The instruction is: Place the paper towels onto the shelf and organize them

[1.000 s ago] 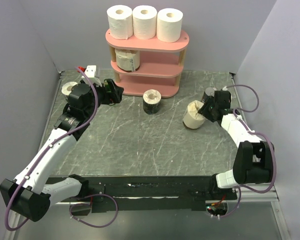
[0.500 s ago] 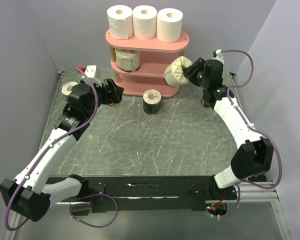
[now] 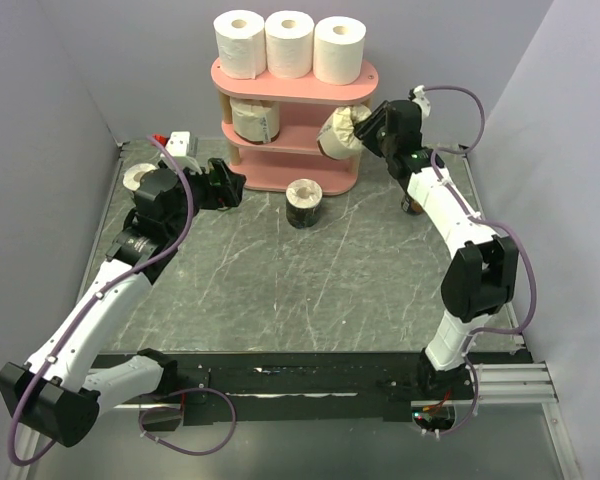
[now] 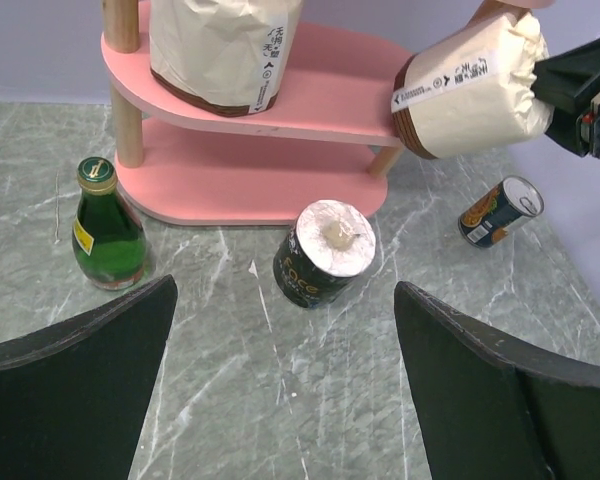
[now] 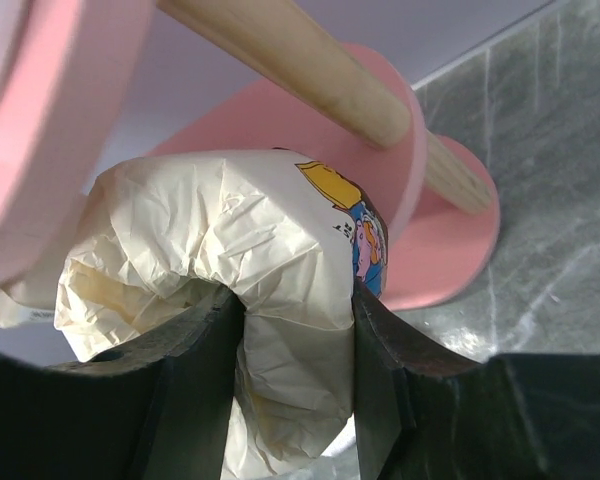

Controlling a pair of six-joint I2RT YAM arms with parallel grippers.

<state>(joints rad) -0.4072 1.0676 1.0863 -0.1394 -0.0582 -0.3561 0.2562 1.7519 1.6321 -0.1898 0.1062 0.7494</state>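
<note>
Nearest me, my left fingers [image 3: 232,184] are spread apart with nothing between them, hovering over the surface [image 3: 280,290]. Just beyond, a dark-banded roll [image 4: 325,252] stands on end in front of the shelf [image 3: 352,97]. A green bottle [image 4: 108,228] stands left of it beside the bottom board, and a small can [image 4: 500,210] lies off to the right. A white roll [image 3: 138,178] sits by the left arm. Farther on, my right fingers [image 3: 363,130] are clamped on a cream wrapped roll [image 3: 336,133]. It is tipped sideways at the right end of the middle board, under the top one; whether it touches I cannot tell. Another cream roll [image 3: 252,120] stands at that board's left end, and three white rolls [image 3: 288,45] line the top.
</note>
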